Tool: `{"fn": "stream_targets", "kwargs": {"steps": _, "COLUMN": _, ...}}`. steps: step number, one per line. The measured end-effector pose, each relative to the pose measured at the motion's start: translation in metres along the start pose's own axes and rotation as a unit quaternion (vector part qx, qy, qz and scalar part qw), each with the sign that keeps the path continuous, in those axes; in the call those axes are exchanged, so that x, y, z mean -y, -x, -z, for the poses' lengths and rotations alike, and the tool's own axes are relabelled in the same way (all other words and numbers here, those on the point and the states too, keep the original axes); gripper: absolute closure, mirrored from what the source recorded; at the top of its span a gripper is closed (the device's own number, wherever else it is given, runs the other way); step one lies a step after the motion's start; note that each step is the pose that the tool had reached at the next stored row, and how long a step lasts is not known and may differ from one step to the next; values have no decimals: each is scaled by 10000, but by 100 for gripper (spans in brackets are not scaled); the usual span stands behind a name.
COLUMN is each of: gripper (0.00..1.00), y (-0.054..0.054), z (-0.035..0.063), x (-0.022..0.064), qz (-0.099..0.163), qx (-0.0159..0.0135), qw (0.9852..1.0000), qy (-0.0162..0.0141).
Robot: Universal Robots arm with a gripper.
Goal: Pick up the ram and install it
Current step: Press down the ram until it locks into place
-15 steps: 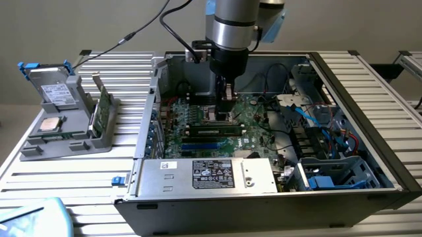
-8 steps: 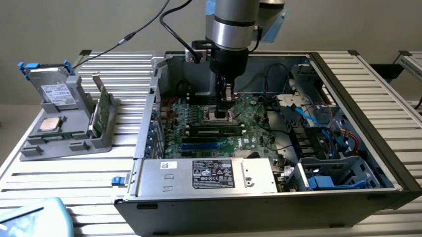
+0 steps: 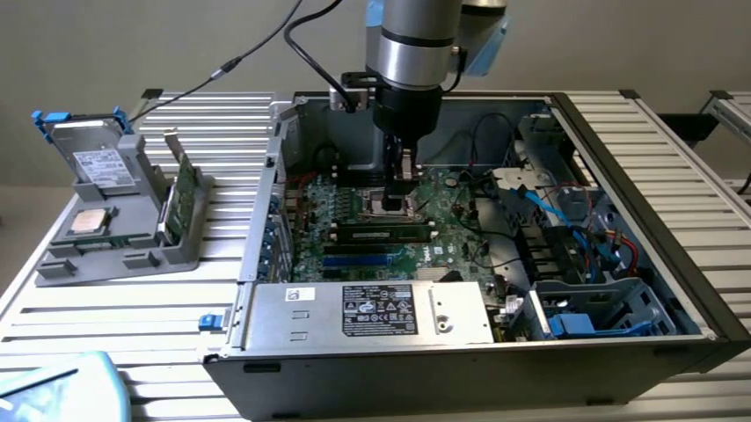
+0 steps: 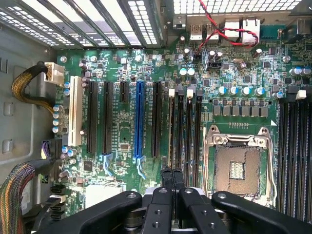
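**A:** Right, nearest first, in the exterior view. What sits at the front of the table?

**B:** The open computer case. Along its near edge lies a silver power box with a black label. Just beyond that, at twelve o'clock from it, is the green motherboard.

**A:** And the ram?

**B:** The ram stands on edge in one of the black slots on the motherboard, a long dark stick with a row of chips. It is between the blue slots and the gripper.

**A:** What about the gripper?

**B:** The gripper points straight down inside the case, at twelve o'clock from the ram and very near it. Its fingers are pressed together with nothing clamped between them. Whether the tips touch the stick, I cannot tell. The wrist view has them over the end of the slots, with the empty processor socket beside.

**A:** Anything outside the case?

**B:** At nine o'clock from the case stands a grey holder. It carries a square processor chip, a labelled drive farther back, and a spare green stick standing on edge.
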State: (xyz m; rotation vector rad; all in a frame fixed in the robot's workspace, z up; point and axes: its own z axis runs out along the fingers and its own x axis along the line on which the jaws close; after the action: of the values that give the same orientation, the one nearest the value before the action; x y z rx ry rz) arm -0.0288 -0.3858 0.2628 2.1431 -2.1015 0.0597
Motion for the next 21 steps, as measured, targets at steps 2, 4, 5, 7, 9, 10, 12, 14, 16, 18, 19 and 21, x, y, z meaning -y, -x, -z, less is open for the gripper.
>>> {"fn": "stream_targets", "kwargs": {"steps": 2, "gripper": 89, "y": 0, "z": 0, "x": 0, "qz": 0, "qx": 0, "qw": 10000, "qy": 0}}
{"fn": "stream_targets", "kwargs": {"steps": 4, "gripper": 89, "y": 0, "z": 0, "x": 0, "qz": 0, "qx": 0, "qw": 10000, "qy": 0}}
{"fn": "stream_targets", "kwargs": {"steps": 5, "gripper": 89, "y": 0, "z": 0, "x": 0, "qz": 0, "qx": 0, "qw": 10000, "qy": 0}}
{"fn": "stream_targets", "kwargs": {"steps": 7, "gripper": 89, "y": 0, "z": 0, "x": 5, "qz": 0, "qx": 0, "qw": 10000, "qy": 0}}
{"fn": "stream_targets", "kwargs": {"steps": 9, "gripper": 89, "y": -1, "z": 2, "x": 28, "qz": 0, "qx": 0, "qw": 10000, "qy": 0}}
{"fn": "stream_targets", "kwargs": {"steps": 10, "gripper": 89, "y": -2, "z": 3, "x": 45, "qz": 0, "qx": -1, "qw": 10000, "qy": 0}}
{"fn": "stream_targets", "kwargs": {"steps": 12, "gripper": 89, "y": -2, "z": 5, "x": 77, "qz": 0, "qx": 0, "qw": 10000, "qy": 0}}
{"fn": "stream_targets", "kwargs": {"steps": 14, "gripper": 89, "y": -4, "z": 7, "x": 115, "qz": 1, "qx": 0, "qw": 10000, "qy": 0}}
{"fn": "stream_targets", "kwargs": {"steps": 16, "gripper": 89, "y": -5, "z": 8, "x": 152, "qz": 0, "qx": -1, "qw": 10000, "qy": 0}}
{"fn": "stream_targets", "kwargs": {"steps": 18, "gripper": 89, "y": -6, "z": 8, "x": 158, "qz": 0, "qx": -1, "qw": 10000, "qy": 0}}
{"fn": "stream_targets", "kwargs": {"steps": 19, "gripper": 89, "y": -6, "z": 8, "x": 158, "qz": 0, "qx": 0, "qw": 10000, "qy": 0}}
{"fn": "stream_targets", "kwargs": {"steps": 21, "gripper": 89, "y": -6, "z": 7, "x": 158, "qz": 0, "qx": 0, "qw": 10000, "qy": 0}}
